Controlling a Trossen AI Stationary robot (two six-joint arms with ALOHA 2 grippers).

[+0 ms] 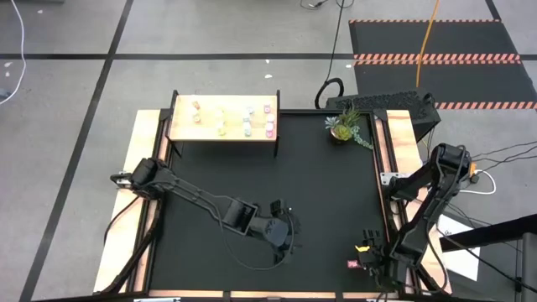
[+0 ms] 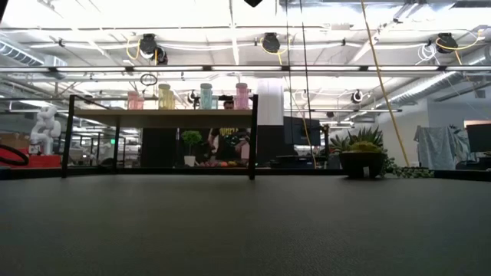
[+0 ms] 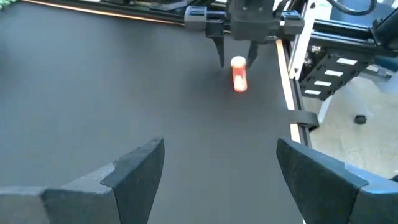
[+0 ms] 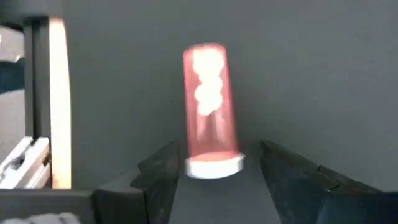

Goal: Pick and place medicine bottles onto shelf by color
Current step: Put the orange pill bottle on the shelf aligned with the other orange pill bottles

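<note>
Right claw [image 1: 367,262] sits low at the near right corner of the tabletop [image 1: 319,193], fingers spread either side of a red bottle [image 4: 210,109] lying on its side, white cap toward the claw. Left claw [image 1: 289,237] hangs mid-tabletop toward the near edge, fingers wide apart and empty. Black matting covers the tabletop. At the far left corner stands the pale wooden shelf [image 1: 222,134], carrying pink, yellow and teal bottles [image 2: 189,96] in rows. A potted plant [image 1: 344,127] sits near the far right corner. Beyond, grey floor with striped mats.
</note>
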